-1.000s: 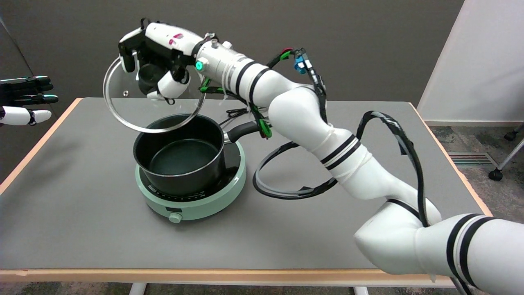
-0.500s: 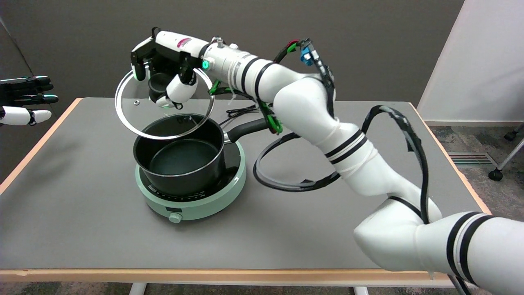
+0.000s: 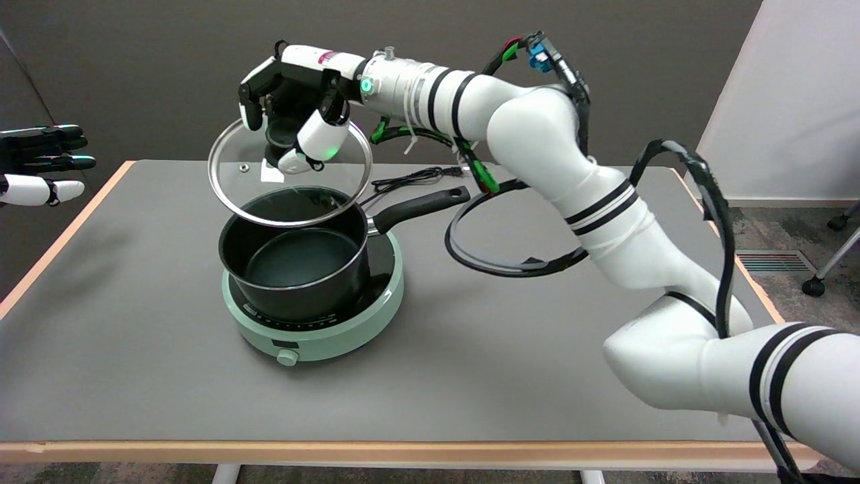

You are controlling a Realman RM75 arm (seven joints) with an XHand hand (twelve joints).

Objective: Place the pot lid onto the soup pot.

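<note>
A black soup pot [image 3: 295, 265] with a long black handle [image 3: 420, 205] stands uncovered on a mint-green round cooker [image 3: 316, 329]. Above its far rim hangs a glass pot lid [image 3: 235, 181] with a metal rim, tilted with its near edge low and just over the pot's back edge. My right hand [image 3: 295, 124] grips the lid's black knob from above, fingers curled around it. The lid does not rest on the pot.
The cooker's black power cord [image 3: 413, 178] runs across the grey table [image 3: 134, 349] behind the pot. A black cable loop [image 3: 510, 265] hangs from my right arm over the table's middle right. The idle left hand [image 3: 40, 165] hovers at the far left.
My right hand has carried the lid to the right, closer over the pot, and the lid has tilted flatter. The arm has swung right.
</note>
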